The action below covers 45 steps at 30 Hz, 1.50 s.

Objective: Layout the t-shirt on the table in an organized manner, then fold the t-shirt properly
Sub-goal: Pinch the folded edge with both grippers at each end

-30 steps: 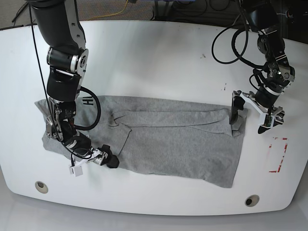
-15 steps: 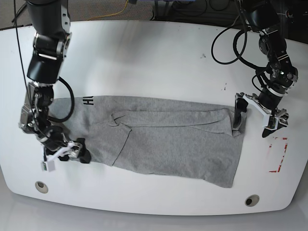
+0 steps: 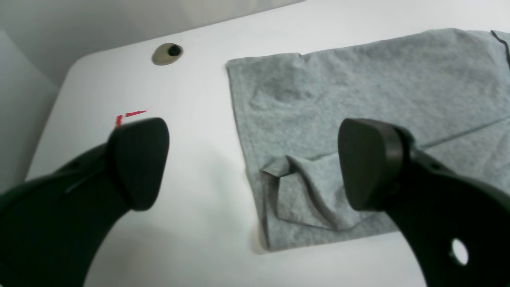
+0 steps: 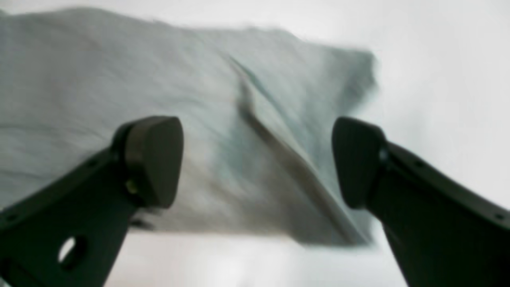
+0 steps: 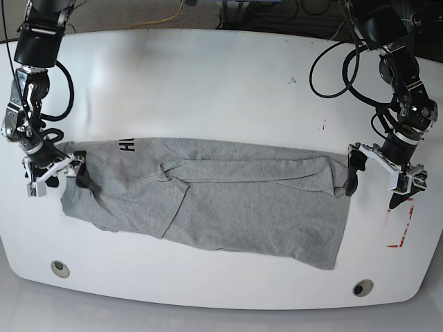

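The heather-grey t-shirt (image 5: pixel 228 200) lies folded into a long band across the white table (image 5: pixel 221 83), with black letters (image 5: pixel 126 145) showing at its left end. My left gripper (image 5: pixel 377 176) is open and empty, straddling the shirt's right edge. In the left wrist view (image 3: pixel 251 163) a small folded-over flap (image 3: pixel 295 191) of the t-shirt (image 3: pixel 358 91) sits between the fingers. My right gripper (image 5: pixel 55 176) is open and empty at the shirt's left end. The right wrist view is blurred, with the open gripper (image 4: pixel 255 159) over the grey cloth (image 4: pixel 199 99).
Two round holes (image 5: pixel 59 268) (image 5: pixel 362 287) sit near the table's front edge. A red rectangular outline (image 5: pixel 401 228) is marked right of the shirt, just below my left gripper. It also shows in the left wrist view (image 3: pixel 129 115), with a hole (image 3: pixel 167 54) beyond it.
My right gripper swung from the shirt's front edge out to its left end. My left gripper shifted slightly right, off the shirt's right edge. The shirt's left end is spread a little.
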Each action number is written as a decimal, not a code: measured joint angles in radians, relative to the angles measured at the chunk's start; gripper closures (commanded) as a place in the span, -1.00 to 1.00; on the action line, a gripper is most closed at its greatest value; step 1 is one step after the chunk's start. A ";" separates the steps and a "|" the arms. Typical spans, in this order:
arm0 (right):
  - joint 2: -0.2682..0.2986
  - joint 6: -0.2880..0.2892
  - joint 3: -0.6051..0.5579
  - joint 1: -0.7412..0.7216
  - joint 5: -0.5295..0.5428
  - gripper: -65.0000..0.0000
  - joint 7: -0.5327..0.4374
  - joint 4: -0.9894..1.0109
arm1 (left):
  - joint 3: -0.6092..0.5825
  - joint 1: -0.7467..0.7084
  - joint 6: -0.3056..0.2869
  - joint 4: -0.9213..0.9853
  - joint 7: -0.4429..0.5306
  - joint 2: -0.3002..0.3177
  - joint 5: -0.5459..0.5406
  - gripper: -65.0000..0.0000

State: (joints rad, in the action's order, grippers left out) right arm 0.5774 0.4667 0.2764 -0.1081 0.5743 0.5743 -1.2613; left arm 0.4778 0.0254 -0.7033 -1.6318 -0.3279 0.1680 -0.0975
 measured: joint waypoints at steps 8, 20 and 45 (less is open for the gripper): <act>-0.016 0.063 0.020 0.011 -0.177 -0.68 -0.085 0.082 | -0.006 0.000 0.003 -0.002 0.000 0.000 0.000 -1.00; -0.045 0.171 0.184 0.009 -0.334 -0.68 -0.137 0.251 | -0.005 0.000 0.003 -0.002 0.000 -0.001 -0.001 -1.00; -0.101 0.211 0.189 -0.010 -0.327 -0.11 -0.210 0.301 | -0.003 -0.018 0.003 -0.002 0.000 0.002 -0.001 -1.00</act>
State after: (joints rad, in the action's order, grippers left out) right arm 0.4767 0.6773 0.4656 -0.1181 0.2470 0.3645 -0.9607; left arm 0.4751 0.0078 -0.7002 -1.6337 -0.3275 0.1703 -0.0982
